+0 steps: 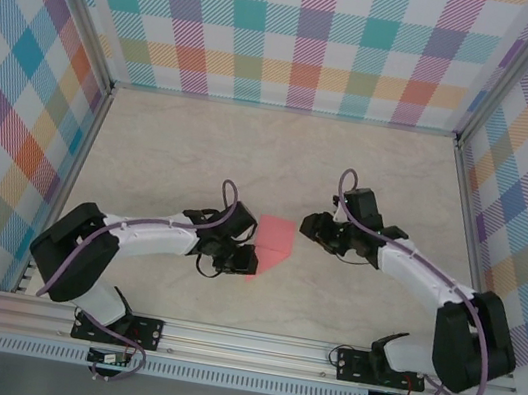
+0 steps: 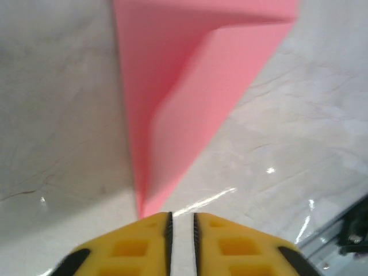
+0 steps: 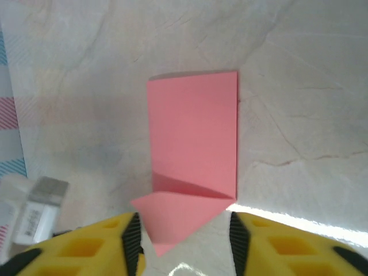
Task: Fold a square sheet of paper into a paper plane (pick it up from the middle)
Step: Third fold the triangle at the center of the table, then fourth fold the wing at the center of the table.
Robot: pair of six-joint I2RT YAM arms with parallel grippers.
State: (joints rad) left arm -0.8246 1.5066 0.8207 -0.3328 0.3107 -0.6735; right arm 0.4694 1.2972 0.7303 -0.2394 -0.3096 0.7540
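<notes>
Right gripper (image 3: pixel 184 233), jaws spread and empty, is your farther one: the folded corner of the square sheet of paper (image 3: pixel 192 138) lies by the barely parted left gripper (image 2: pixel 181 221), long axis running front to back.

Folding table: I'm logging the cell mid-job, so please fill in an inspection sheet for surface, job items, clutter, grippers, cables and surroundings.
Surface: pale marbled table top, some glare patches.
Job's things: pink sheet of paper, partly folded, one corner turned in, lying between the grippers.
Clutter: nothing seen.
Grippers: left gripper narrowly open at the paper's tip; right gripper open wide, nothing between its fingers.
Cables: purple cables loop over both wrists.
Surroundings: plaid walls; aluminium rail at the near edge.
</notes>
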